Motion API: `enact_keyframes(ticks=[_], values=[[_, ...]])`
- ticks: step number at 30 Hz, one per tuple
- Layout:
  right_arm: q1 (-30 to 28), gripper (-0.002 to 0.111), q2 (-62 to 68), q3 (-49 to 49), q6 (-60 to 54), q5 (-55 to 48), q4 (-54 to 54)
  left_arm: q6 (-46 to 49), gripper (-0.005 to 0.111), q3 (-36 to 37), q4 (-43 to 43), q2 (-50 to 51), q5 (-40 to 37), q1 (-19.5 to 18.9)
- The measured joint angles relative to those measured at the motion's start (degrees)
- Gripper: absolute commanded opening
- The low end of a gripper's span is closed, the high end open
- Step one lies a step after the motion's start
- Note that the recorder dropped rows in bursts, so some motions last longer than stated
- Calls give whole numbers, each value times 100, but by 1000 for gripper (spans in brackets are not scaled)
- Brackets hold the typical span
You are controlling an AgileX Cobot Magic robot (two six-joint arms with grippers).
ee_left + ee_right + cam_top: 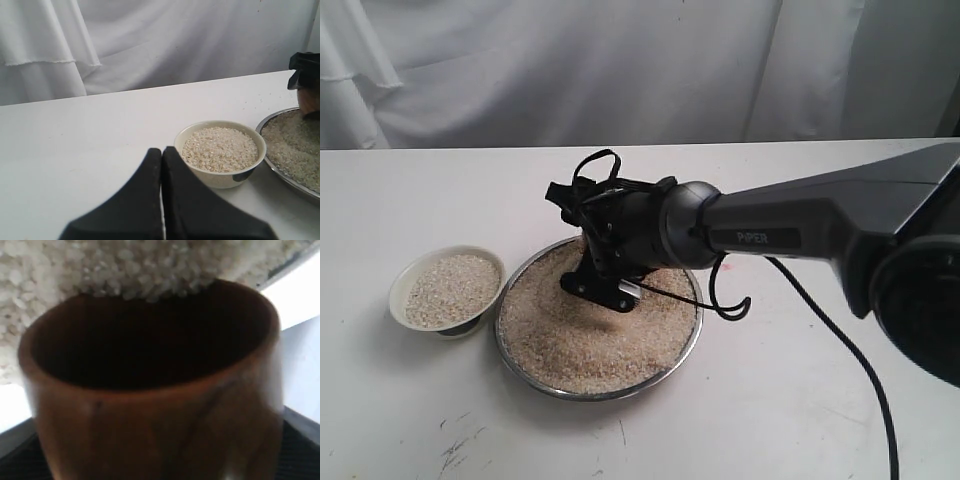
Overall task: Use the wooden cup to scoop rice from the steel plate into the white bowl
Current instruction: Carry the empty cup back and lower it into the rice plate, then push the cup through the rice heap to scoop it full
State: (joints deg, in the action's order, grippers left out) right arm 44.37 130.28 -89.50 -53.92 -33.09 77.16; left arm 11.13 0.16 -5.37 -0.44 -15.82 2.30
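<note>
White cloth (pixel 570 70) hangs behind a white tabletop (pixel 770 420), and that is all I have for a room.

From my seat, the right pincer (pixel 600 280) is low over the steel plate (pixel 605 393), with its jaws spread wide around the wooden cup (pixel 160 415), which it holds. In its wrist view the reddish-brown cup fills nearly the whole picture, with dark pads showing at either side of its base. The cup's mouth is turned toward the rice (pixel 590 340), and the grains lie right against its far rim. Its inside is dark, so I cannot tell whether any grains are in it. In the exterior view the pincer hides almost all of the cup.

Rice covers the plate nearly to its rim. The dark right arm (pixel 820 225) reaches in from the right side, with a black cable (pixel 840 340) trailing across the table below it.

Just left of the plate sits the white bowl (pixel 395 290), close to its rim and heaped with rice of its own.

My left pincer (pixel 161 150) is closed, with its two black fingers pressed together and nothing between them. It is held well above the table, back from the bowl.
</note>
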Motion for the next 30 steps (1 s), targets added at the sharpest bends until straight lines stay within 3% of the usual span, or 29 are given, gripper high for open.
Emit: enact_keyframes(ticks=[22,30], values=[[341,0,10,424,304,-51,39,0,0,0,0,0,0,0],[341,0,-27,433,350,72,-571,0,0,0,0,0,0,0]])
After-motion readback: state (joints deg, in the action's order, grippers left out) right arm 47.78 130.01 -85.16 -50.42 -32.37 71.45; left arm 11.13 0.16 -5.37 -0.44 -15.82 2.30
